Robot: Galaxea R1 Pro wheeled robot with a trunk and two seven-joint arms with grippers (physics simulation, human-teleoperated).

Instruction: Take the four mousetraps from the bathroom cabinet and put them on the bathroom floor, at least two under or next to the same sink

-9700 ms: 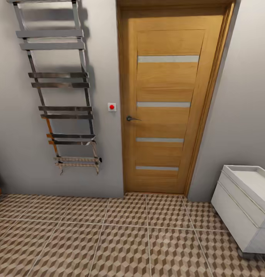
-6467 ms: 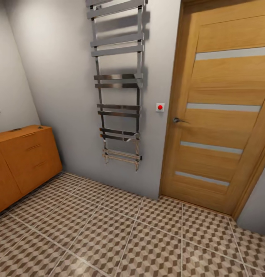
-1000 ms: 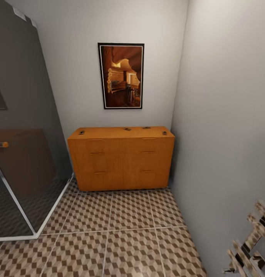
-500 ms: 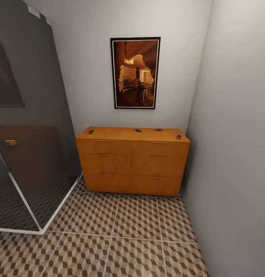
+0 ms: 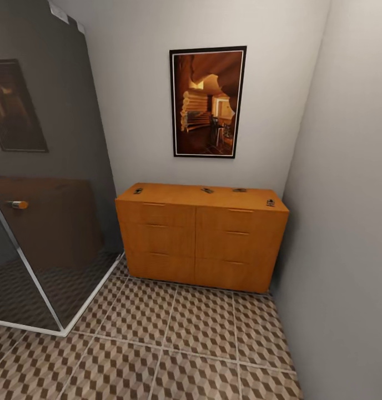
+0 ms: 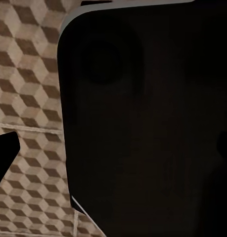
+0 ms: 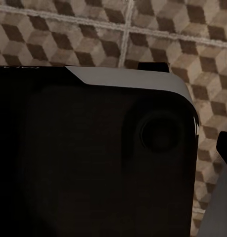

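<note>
The orange-wood cabinet (image 5: 199, 241) stands against the far wall under a framed picture, its drawers shut. Several small dark mousetraps lie on its top: one near the left end (image 5: 138, 190), two in the middle (image 5: 207, 190) (image 5: 239, 190), and one at the right front corner (image 5: 270, 203). Bathroom floor (image 5: 196, 328) with cube-pattern tiles stretches between me and the cabinet. The sink is out of view. Both wrist views look down at a dark rounded part of my own body over the tiles. A dark finger tip (image 6: 4, 155) pokes in at the left wrist view's edge.
A dark glass shower screen (image 5: 41, 222) with a white base rail closes off the left side. A plain grey wall (image 5: 346, 222) runs close along the right. A framed picture (image 5: 207, 103) hangs above the cabinet.
The camera has swung from the door and towel rail round to the cabinet, and over the last second has drawn nearer. The mousetraps lie where they were.
</note>
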